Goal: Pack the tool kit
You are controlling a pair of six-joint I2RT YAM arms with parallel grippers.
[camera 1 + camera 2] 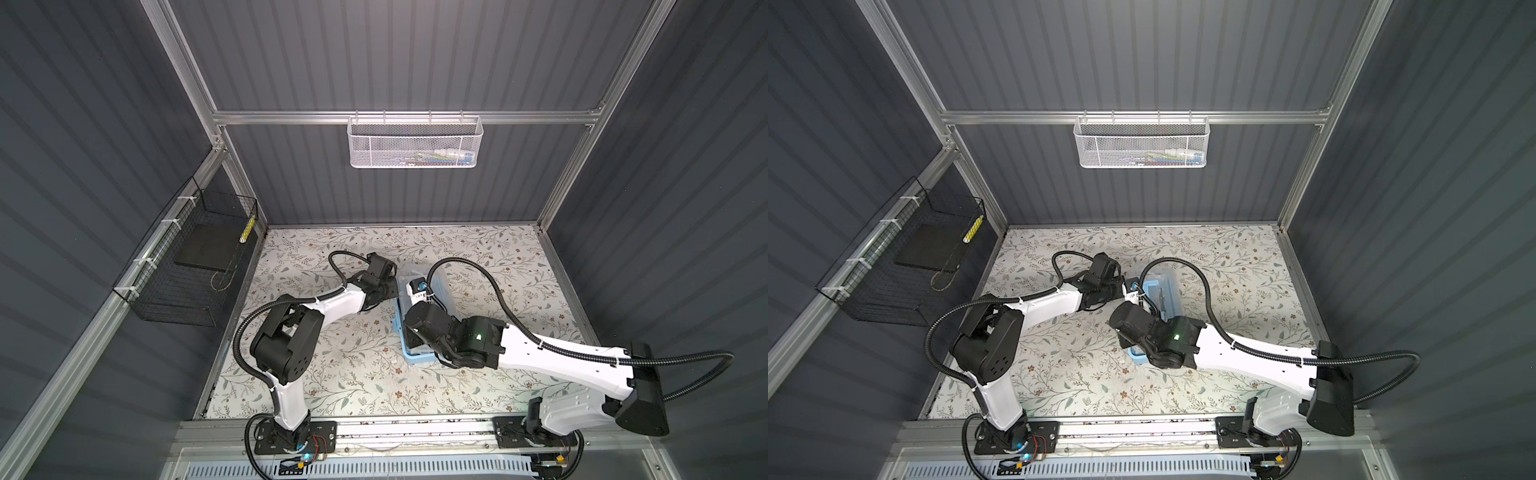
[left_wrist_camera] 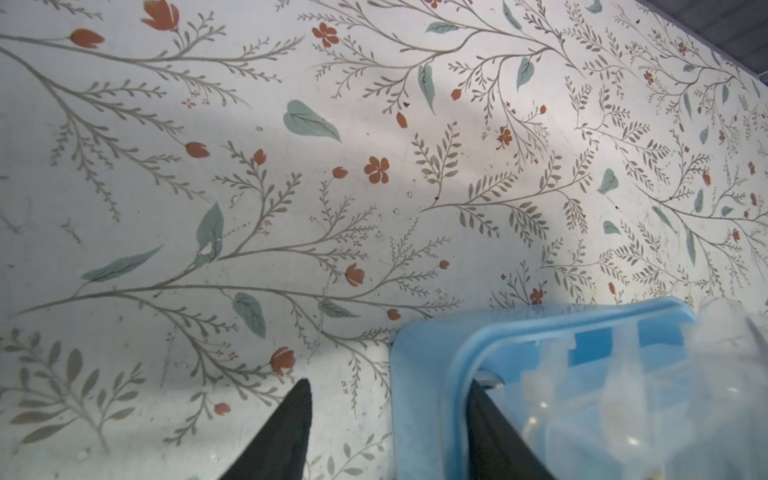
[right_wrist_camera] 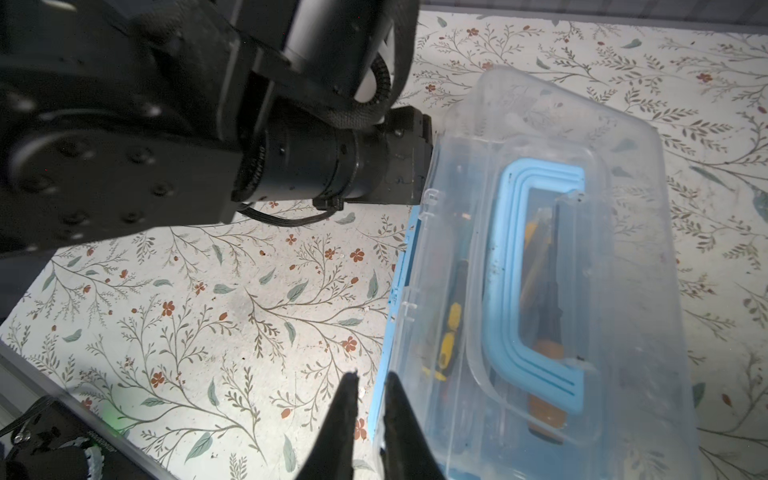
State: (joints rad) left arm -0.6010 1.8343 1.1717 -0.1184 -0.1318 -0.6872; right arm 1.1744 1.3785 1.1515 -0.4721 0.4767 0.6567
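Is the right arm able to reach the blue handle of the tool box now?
Probably yes: the handle lies uncovered on the clear lid, and the right gripper is close beside that lid, nothing between.

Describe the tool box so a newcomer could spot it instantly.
Look at the floral tabletop. Near its middle lies a light-blue box with a clear lid. Unlike the wall-hung white mesh basket and black wire basket, it is plastic with a blue handle.

White shells and black joint housings are covering the left arm [image 1: 332,305] and right arm [image 1: 552,357]; ribbed black cables [image 1: 469,266] are trailing alongside; the right gripper [image 3: 372,374] is showing black tapered fingers [image 3: 345,415].
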